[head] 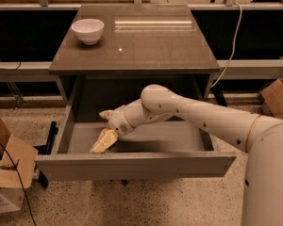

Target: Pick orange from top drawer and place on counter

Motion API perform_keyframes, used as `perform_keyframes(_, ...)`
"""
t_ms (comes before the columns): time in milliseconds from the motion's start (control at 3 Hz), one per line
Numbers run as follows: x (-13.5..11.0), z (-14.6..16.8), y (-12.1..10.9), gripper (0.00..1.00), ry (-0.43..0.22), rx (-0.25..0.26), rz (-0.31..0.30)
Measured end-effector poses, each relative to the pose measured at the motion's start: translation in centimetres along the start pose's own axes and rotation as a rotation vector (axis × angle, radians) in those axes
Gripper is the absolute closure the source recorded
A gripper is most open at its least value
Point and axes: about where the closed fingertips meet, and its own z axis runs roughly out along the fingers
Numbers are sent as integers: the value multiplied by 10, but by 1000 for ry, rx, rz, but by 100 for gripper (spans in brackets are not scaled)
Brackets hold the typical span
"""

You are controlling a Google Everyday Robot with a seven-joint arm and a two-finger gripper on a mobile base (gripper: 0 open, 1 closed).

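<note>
The top drawer (pixel 132 166) is pulled open, and part of its grey floor shows. My gripper (pixel 101 131) reaches down into the drawer's left part, with the arm coming in from the right. Its two cream fingers are spread apart: one finger (pixel 103 141) lies low near the drawer floor and the other (pixel 106 113) is higher toward the back. A bit of the orange shows between them. The orange is mostly hidden; the drawer front and my gripper hide part of the inside. The counter (pixel 146 46) is the glossy dark top above the drawer.
A white bowl (pixel 88 30) stands at the counter's back left. Cardboard boxes sit on the speckled floor at the left (pixel 4 173) and at the far right (pixel 279 95). A white cable (pixel 233 36) hangs behind the counter's right side.
</note>
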Motion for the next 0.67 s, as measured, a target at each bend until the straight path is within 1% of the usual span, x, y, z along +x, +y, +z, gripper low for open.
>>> perform_keyframes(333,0,0,0,0,0,0,0)
perform_keyframes(667,-1,0,0,19,0,0,0)
